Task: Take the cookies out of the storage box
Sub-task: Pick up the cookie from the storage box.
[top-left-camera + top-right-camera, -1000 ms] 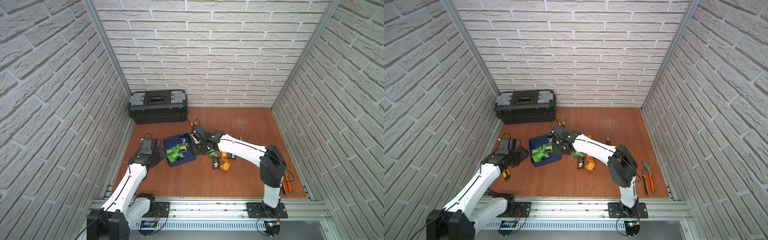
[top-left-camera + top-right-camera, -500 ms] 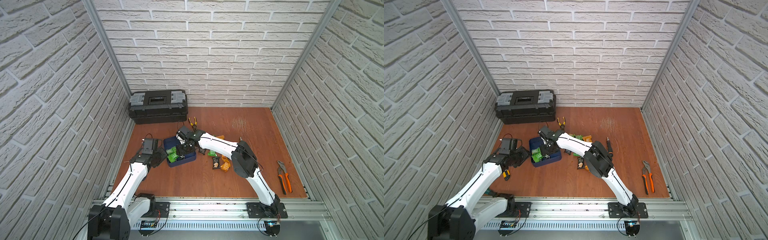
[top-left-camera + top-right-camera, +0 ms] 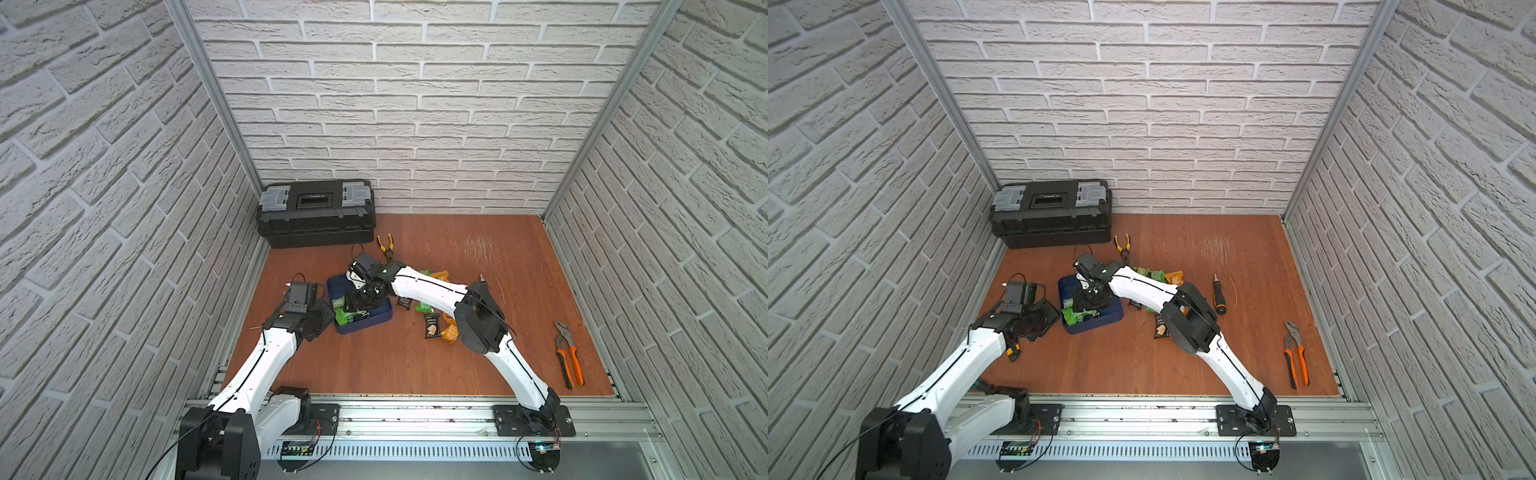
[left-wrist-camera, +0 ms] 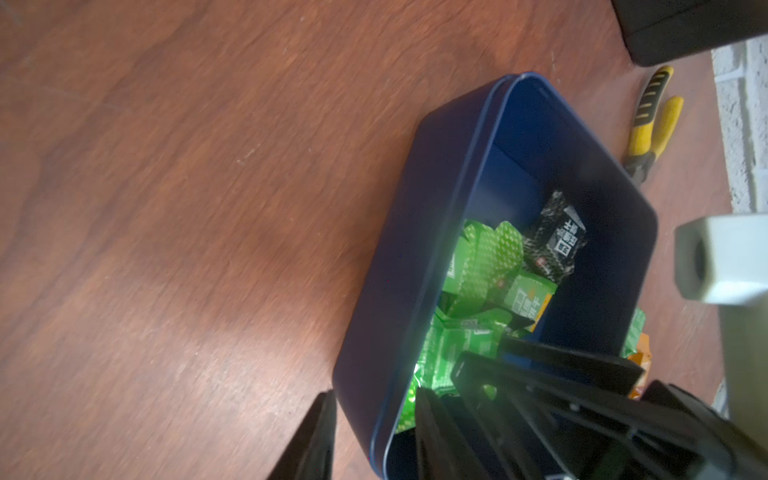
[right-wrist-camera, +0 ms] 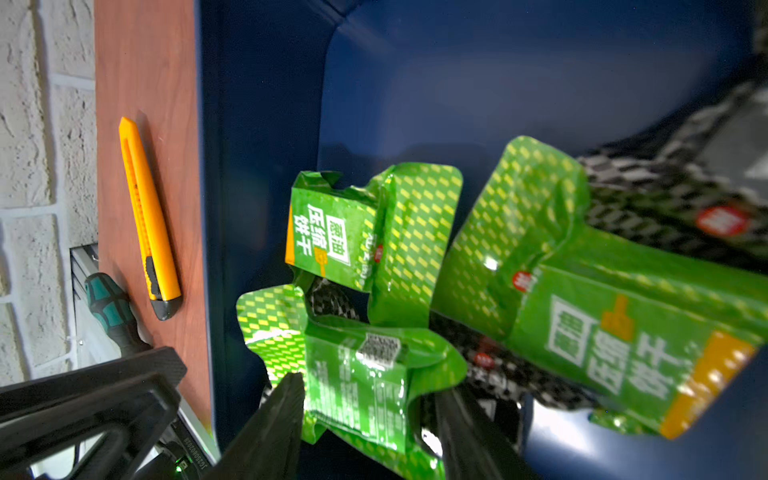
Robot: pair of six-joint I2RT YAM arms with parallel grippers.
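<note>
The storage box (image 3: 383,312) (image 3: 1113,312) is a shallow navy tray left of the floor's middle. Several green and black cookies (image 3: 344,316) (image 4: 486,266) (image 5: 415,232) lie in it; more cookies (image 3: 432,326) (image 3: 1152,274) lie on the floor to its right. My left gripper (image 4: 374,395) (image 3: 329,314) stands open astride the box's left wall, one finger outside and one inside. My right gripper (image 5: 370,386) (image 3: 360,305) reaches down into the box, open, with a green packet (image 5: 357,374) between its fingers.
A black toolbox (image 3: 316,212) stands at the back left. Yellow-handled pliers (image 3: 386,243) lie behind the box, orange-handled pliers (image 3: 569,359) at the front right, a screwdriver (image 3: 1219,293) right of the loose packets. A yellow utility knife (image 5: 147,216) and a teal screwdriver (image 5: 110,305) lie by the left wall.
My right gripper has swung left from beside the box to down inside it, over the green packets. My left gripper's jaws have narrowed round the box's wall.
</note>
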